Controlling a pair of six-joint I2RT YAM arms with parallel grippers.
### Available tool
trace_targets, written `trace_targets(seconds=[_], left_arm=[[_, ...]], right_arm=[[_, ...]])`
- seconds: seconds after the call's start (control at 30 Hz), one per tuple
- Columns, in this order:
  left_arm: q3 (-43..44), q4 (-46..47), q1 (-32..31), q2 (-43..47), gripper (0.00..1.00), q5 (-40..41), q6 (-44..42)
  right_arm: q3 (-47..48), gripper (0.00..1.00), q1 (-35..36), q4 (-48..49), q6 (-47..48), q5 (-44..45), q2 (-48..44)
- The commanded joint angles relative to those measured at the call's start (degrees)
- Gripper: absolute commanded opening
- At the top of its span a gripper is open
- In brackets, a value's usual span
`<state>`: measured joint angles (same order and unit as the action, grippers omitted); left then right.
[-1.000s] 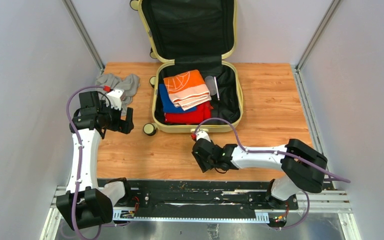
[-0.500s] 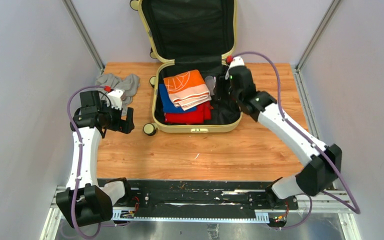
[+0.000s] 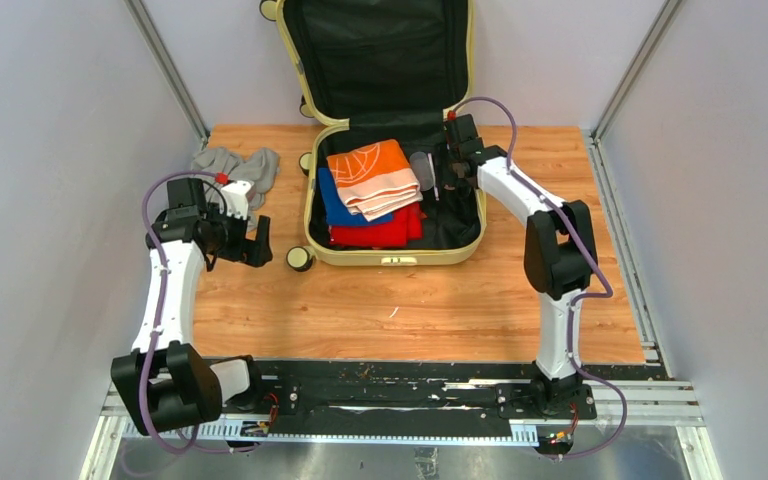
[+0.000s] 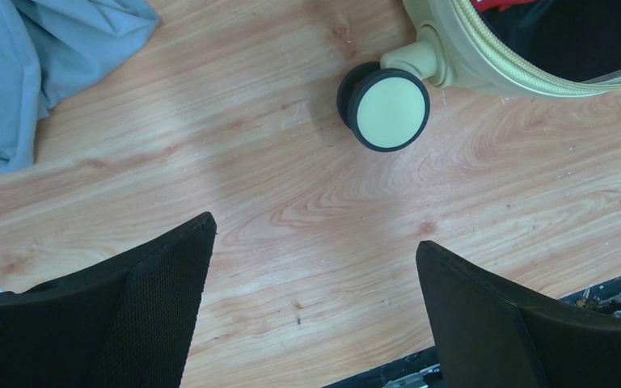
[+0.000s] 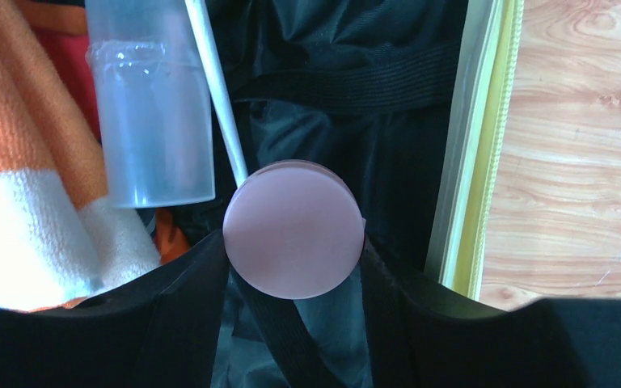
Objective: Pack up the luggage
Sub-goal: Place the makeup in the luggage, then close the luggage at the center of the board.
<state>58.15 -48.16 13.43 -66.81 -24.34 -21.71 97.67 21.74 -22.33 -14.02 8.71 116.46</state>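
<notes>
Here, my right gripper (image 5: 293, 242) clamped on a pink round-topped item (image 5: 293, 226) over the open luggage (image 3: 390, 257), beside a translucent container (image 5: 152, 105), my left gripper (image 4: 315, 238) spread wide above the table (image 4: 291, 202).

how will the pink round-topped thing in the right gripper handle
Probably rigid: the pink round top shows a clean circle between the right gripper fingers. Smooth face, so perhaps slippery; round, so apt to roll if released.

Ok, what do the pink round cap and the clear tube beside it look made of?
Pink round cap: likely plastic, smooth matte face, even colour. Clear tube: probably frosted translucent plastic; hazy wall that lets light through, moulded ridge near one end.
</notes>
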Motion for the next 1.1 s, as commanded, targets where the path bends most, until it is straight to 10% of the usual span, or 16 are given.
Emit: trace_targets(seconds=[0.0,0.3,0.63,1.07], left_arm=[[0.50,-0.10,0.37,-2.28,1.00,-2.02,-1.09],[1.80,0.42,0.29,-4.70,1.00,-4.46,-1.11],[0.20,5.75,-0.45,-6.67,1.00,-1.54,0.66],[-4.48,17.99,-3.94,-11.88,1.00,2.63,6.55]], right_arm=[[4.66,0.45,-1.73,-1.67,0.76,-0.40,1.51],[10.10,1.00,-5.02,-3.82,0.53,-6.76,1.14],[37.09,0.96,-11.90,0.98,0.09,-13.20,6.63],[36.11,0.82,-12.79,42.59,3.83,-21.25,14.55]])
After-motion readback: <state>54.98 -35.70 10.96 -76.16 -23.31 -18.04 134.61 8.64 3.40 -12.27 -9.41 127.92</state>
